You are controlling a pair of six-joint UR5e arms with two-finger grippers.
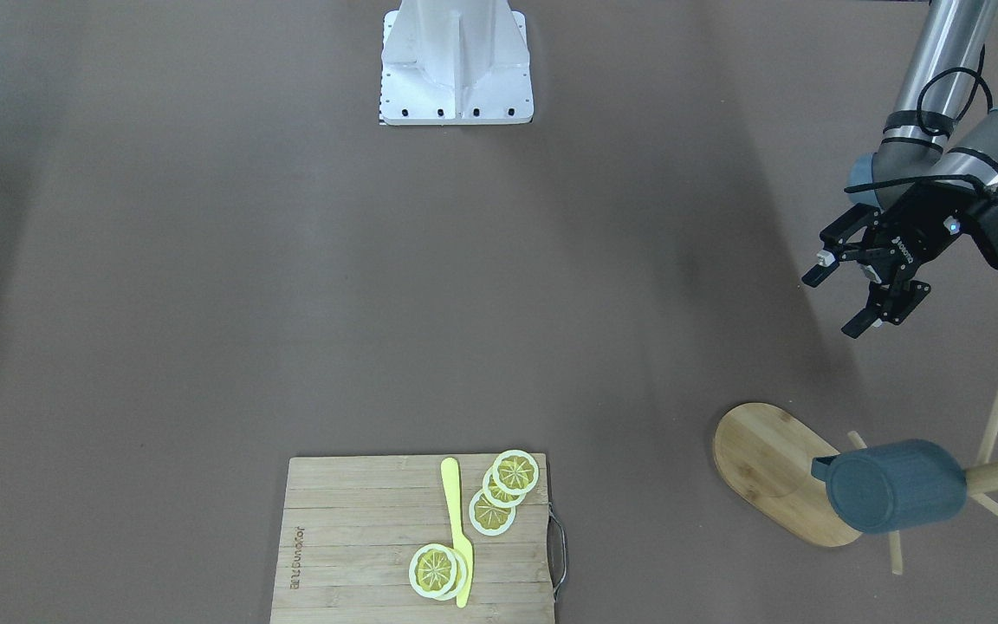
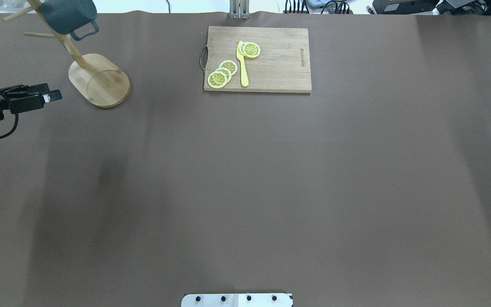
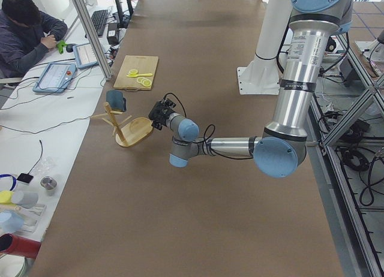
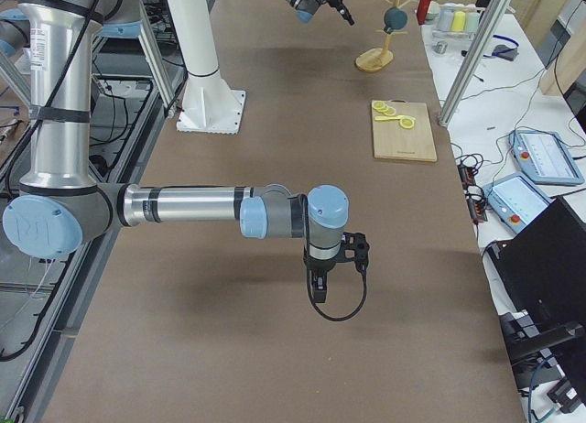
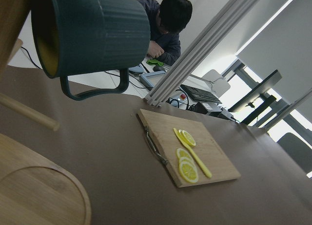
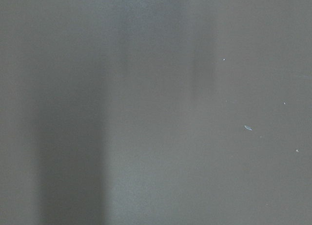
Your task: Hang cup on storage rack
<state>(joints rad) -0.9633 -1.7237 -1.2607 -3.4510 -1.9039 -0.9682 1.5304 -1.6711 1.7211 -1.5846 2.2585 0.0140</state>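
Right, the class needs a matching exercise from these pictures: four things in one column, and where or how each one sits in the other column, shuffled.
Column 1
1. cup
2. left gripper
3. yellow knife
4. storage rack

Column 2
A. lying flat on the cutting board
B. standing on the table on an oval base
C. up on the rack, off the table
D. open and empty, in the air

Pairs: 1-C, 2-D, 3-A, 4-B

Blue-grey cup point(image 1: 897, 485) sideways on bamboo rack point(image 1: 763, 468) peg
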